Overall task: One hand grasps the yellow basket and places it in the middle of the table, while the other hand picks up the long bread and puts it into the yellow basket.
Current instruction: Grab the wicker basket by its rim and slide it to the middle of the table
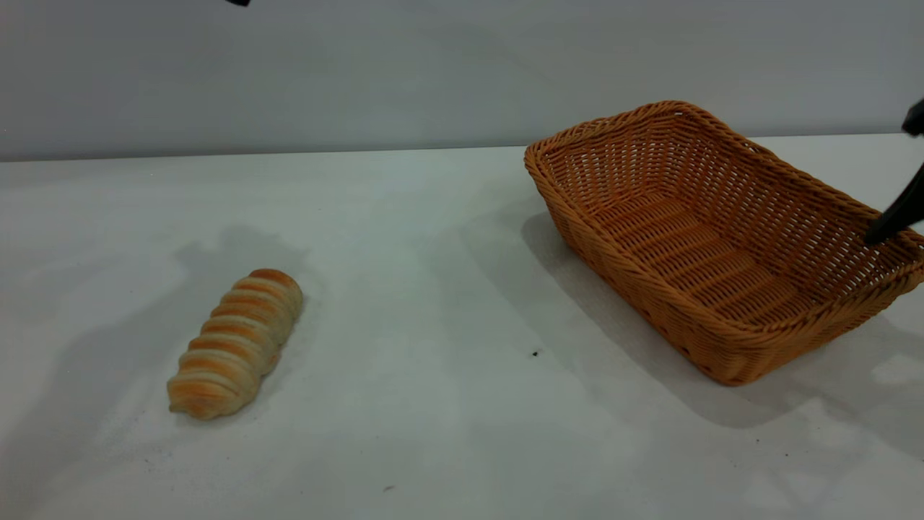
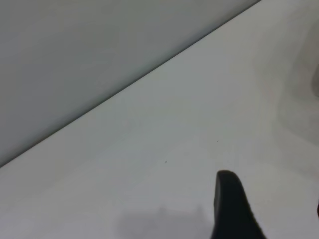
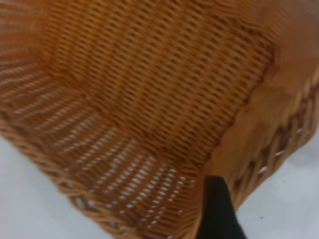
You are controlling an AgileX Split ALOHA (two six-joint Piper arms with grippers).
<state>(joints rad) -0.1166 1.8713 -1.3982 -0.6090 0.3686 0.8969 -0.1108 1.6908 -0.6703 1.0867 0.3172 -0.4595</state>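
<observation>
Long bread on table, well left of yellow basket. Right gripper finger inside basket's right wall; fingers open. Left gripper above bare table; fingers open.

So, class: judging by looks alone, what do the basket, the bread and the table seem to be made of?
Basket: woven wicker or rattan-like strands, maybe synthetic; open weave, braided rim, slight sheen.
Bread: baked dough or a replica; golden crust with pale spiral ridges, dull surface.
Table: smooth white matte top, possibly laminate; soft shadows, no glare.
</observation>
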